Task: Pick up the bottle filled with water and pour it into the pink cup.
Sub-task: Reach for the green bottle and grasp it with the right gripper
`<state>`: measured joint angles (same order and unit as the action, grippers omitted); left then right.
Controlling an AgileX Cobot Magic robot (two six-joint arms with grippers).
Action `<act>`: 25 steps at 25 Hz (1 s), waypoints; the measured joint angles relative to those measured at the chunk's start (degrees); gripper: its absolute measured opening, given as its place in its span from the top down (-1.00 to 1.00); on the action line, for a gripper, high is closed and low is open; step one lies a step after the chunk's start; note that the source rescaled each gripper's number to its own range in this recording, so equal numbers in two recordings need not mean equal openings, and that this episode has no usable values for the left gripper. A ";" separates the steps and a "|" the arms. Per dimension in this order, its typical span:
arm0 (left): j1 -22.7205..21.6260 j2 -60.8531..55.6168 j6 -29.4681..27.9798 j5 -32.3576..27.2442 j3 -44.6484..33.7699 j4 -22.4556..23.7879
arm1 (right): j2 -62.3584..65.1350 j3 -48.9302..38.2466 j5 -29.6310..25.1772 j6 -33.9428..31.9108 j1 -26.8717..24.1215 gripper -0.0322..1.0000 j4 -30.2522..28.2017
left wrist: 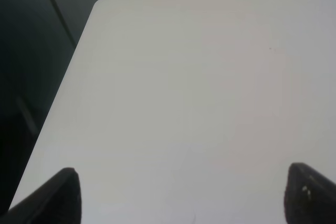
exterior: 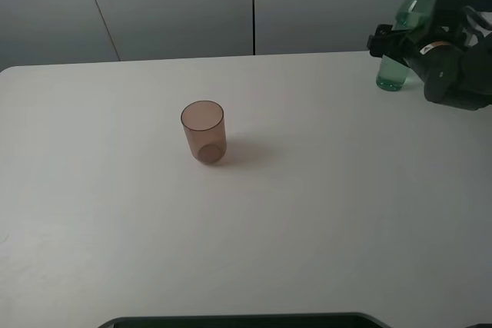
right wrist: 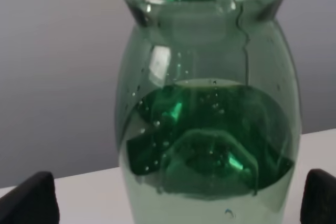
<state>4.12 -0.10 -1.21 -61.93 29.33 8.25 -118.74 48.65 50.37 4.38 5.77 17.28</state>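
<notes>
A tall, slim, see-through green-tinted plastic bottle [exterior: 392, 73] with a ringed neck and no cap stands upright in the upper right of the high view, on the far right part of the plain white table [exterior: 307, 228], close to its back edge. The right gripper [exterior: 398, 45], at the end of a black arm coming in from the right edge of the frame, sits level with the bottle's middle, with one dark finger showing just left of the bottle. In the right wrist view the bottle [right wrist: 210, 129] fills the frame between the two black fingertips of that gripper [right wrist: 176, 200]. The jaws are spread wide on either side of it. One tip stands clearly apart from the plastic and the other sits just beside it, though contact there cannot be made out. Water fills the lower part of the bottle, and small bubbles cling to the wall above the water line. The small see-through pinkish-brown plastic tumbler [exterior: 203, 132], straight-sided and handleless, stands upright left of centre in the high view, well apart from the bottle, with a faint shadow to its right. The left gripper [left wrist: 184, 198] appears only in its own wrist view, its two dark fingertips set wide apart above bare tabletop near a rounded table corner, with nothing between them. Grey wall panels [exterior: 169, 5] run along the top of the high view.
</notes>
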 joint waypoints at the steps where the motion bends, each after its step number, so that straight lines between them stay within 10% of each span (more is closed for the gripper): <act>1: 0.00 0.00 0.00 0.00 0.00 0.00 | -0.51 0.88 -0.16 0.68 -0.02 -1.00 0.28; 25: 0.00 0.00 0.00 0.00 0.00 0.00 | -5.98 11.18 -4.88 2.76 -2.19 -1.00 1.32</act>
<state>4.12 -0.10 -1.21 -61.93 29.33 8.25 -124.73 59.82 45.49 7.14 3.58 18.60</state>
